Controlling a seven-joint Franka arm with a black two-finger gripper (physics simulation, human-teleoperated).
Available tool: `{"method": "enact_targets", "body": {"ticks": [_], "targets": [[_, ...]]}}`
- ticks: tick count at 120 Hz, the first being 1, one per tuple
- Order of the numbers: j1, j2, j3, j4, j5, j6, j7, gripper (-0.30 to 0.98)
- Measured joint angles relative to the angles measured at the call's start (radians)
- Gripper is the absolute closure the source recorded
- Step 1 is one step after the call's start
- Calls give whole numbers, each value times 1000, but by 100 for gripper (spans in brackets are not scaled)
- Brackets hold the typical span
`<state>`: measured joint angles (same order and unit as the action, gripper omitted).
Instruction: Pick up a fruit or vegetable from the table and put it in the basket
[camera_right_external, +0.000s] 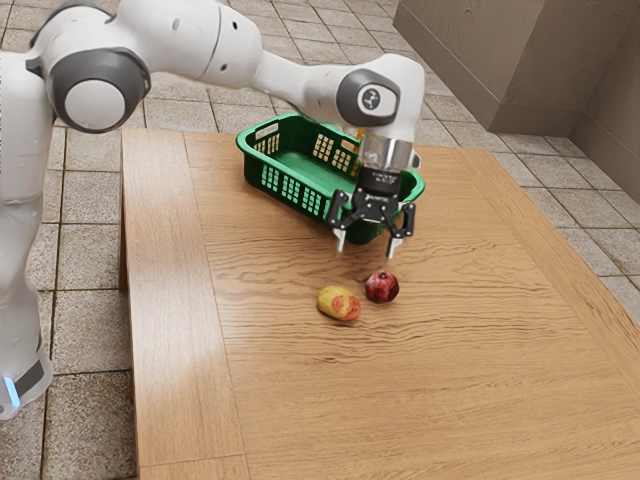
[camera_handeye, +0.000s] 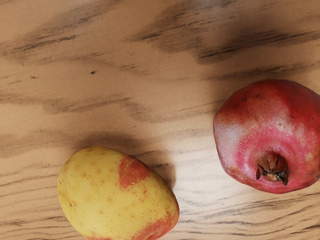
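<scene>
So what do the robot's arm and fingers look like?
The arm is white and rounded, with dark grey rings at some joints. Near the wrist there's a silvery band. The fingers are black and jointed, with pale tips. Low down, a blue light glows.

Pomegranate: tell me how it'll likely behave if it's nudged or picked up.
The pomegranate looks nearly round, so it would probably roll if nudged. Its smooth, glossy skin may feel somewhat slippery. The stubby crown could give fingertips an uneven hold there.
</scene>
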<state>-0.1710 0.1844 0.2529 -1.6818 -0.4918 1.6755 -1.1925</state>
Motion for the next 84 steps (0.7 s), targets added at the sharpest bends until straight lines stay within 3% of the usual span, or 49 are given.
{"method": "enact_targets", "body": {"ticks": [64,84], "targets": [[80,32,-10,15,-1,12,80,0],[113,61,-71,18,-2,27,99,0]]}}
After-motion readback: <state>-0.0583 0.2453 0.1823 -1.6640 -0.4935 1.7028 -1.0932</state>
